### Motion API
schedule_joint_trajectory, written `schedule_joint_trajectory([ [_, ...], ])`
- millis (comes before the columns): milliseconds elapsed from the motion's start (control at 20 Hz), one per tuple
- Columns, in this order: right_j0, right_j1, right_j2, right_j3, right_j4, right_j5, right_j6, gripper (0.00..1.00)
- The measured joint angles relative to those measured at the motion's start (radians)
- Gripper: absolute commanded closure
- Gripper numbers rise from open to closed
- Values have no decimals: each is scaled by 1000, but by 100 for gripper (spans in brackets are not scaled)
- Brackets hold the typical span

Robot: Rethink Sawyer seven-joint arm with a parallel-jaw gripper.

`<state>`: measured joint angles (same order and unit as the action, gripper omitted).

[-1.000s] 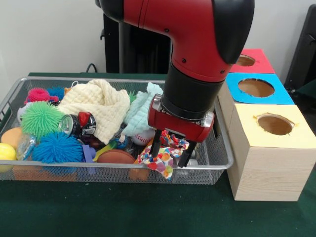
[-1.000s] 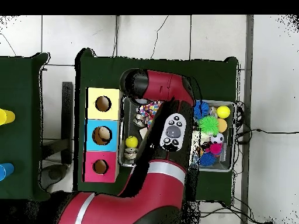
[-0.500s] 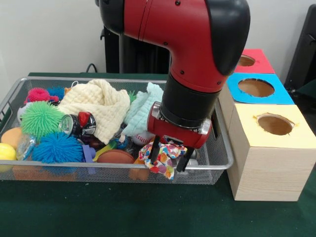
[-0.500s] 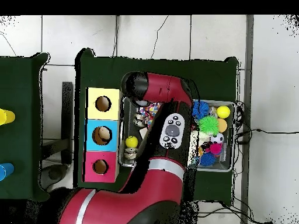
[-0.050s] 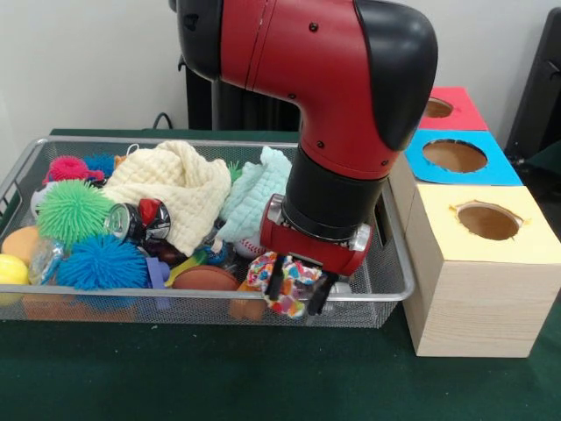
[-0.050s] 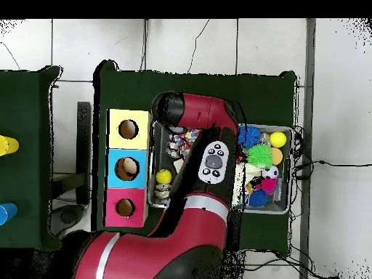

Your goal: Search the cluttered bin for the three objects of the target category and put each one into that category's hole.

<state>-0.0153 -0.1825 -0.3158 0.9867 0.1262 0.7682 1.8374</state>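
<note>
The jaws (image 5: 296, 289) gripped a multicoloured cloth (image 5: 289, 285) at the wire bin's (image 5: 386, 289) near rim, at about five o'clock in the bin. Cream (image 5: 180, 189) and mint (image 5: 254, 193) cloths lay behind, with three holed boxes (image 5: 478, 281) at three o'clock on the green tabletop (image 5: 219, 377).

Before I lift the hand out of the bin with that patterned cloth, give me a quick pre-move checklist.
1. Hand closed on the cloth: ok.
2. Cloth free of the bin rim: cannot tell; it hangs at the front wall.
3. Nothing else caught with it: cannot tell; the baseball lies close behind.
4. Yellow box hole open: ok.
5. Blue box and red box holes open: ok.
</note>
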Motion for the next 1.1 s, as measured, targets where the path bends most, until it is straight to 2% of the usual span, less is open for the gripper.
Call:
schedule_joint_trajectory([
  [800,5,-1,-2,1,0,0,0,100],
  [950,9,-25,-2,25,10,21,0,100],
  [1100,16,-73,-2,61,29,102,0,100],
])
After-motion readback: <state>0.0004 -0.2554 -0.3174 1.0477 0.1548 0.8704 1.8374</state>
